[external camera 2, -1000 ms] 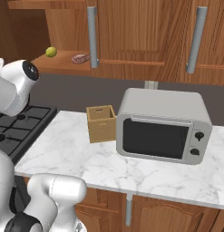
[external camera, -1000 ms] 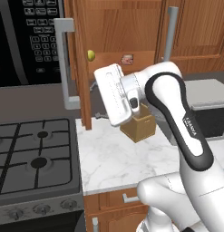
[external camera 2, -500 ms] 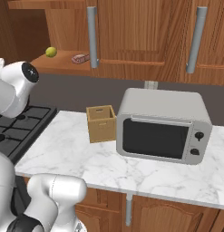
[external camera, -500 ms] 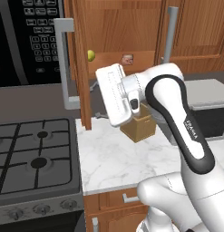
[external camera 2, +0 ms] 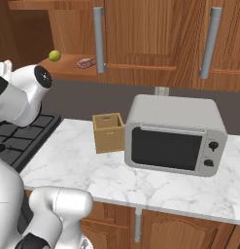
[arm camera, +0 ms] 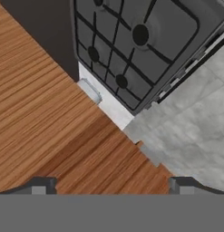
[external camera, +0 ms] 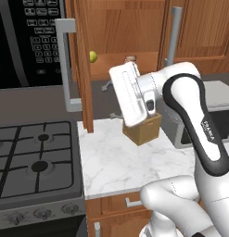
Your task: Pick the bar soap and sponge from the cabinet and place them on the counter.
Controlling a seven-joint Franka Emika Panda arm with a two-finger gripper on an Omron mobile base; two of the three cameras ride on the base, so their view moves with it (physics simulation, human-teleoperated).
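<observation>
Pincer (arm camera: pixel 111 183) spread wide, nothing between the tips, pointing at the open cabinet door (external camera: pixel 81 69) face with the stovetop (arm camera: pixel 131 45) beyond it. Bar soap (external camera 2: pixel 86 62) sits on the cabinet shelf (external camera 2: pixel 68 68), just right of the round yellow-green fruit (external camera 2: pixel 54 56), close to the front edge; in the left base view it's mostly hidden behind the arm (external camera: pixel 148 92). Sponge: can't find it in any view, maybe deeper in the cabinet (external camera 2: pixel 121 34) or hidden.

Step in hand, by my read: reach for the soap, nothing picked yet. To do it well: swing the hand up and round the door edge so it faces into the shelf, not the door panel. Come in level with the shelf, keep the tips wide, straddle the soap across its short side. Stay clear of the fruit, it'll roll if nudged. Close only when the soap is well between the tips. Landing spot: bare tabletop (external camera 2: pixel 82 165) in front of the wooden box (external camera 2: pixel 108 132), left of the toaster oven (external camera 2: pixel 175 133)
</observation>
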